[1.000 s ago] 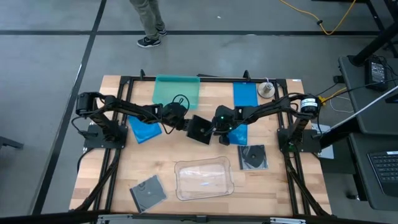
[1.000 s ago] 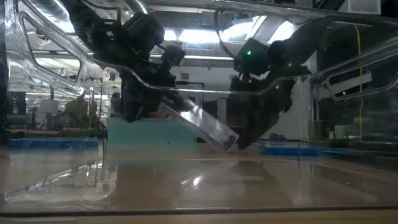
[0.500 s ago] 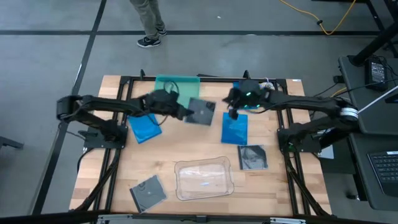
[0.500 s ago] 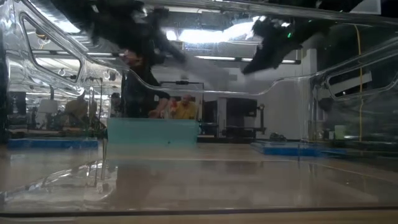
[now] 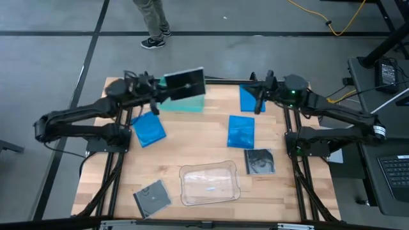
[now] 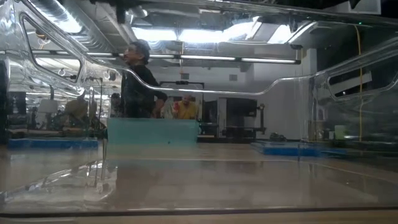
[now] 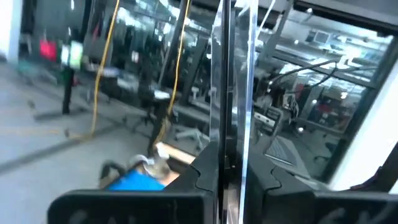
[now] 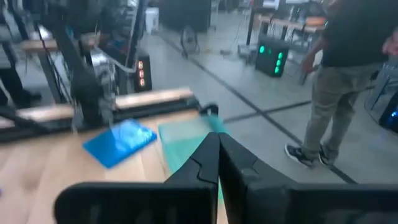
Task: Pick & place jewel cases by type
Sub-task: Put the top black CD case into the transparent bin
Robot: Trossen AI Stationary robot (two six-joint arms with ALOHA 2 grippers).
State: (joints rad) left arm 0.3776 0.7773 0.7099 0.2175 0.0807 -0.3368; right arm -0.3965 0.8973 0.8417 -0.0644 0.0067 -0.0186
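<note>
1. A dark jewel case (image 5: 185,84) hangs over the teal tray (image 5: 182,102) at the table's (image 5: 192,144) far edge, clamped edge-on in my left gripper (image 5: 158,96).
2. My right gripper (image 5: 258,102) (fingers together, empty) hovers near a blue case (image 5: 250,97).
3. Other cases lie scattered around the clear tray (image 5: 209,184).

3 bright blue jewel cases (image 5: 241,131) on a pale wooden table (image 5: 192,153). 3 dark grey cases (image 5: 259,161), probably clear-covered. A teal translucent tray (image 5: 188,103). A colourless clear tray (image 5: 209,184). Black arms (image 5: 83,115).
</note>
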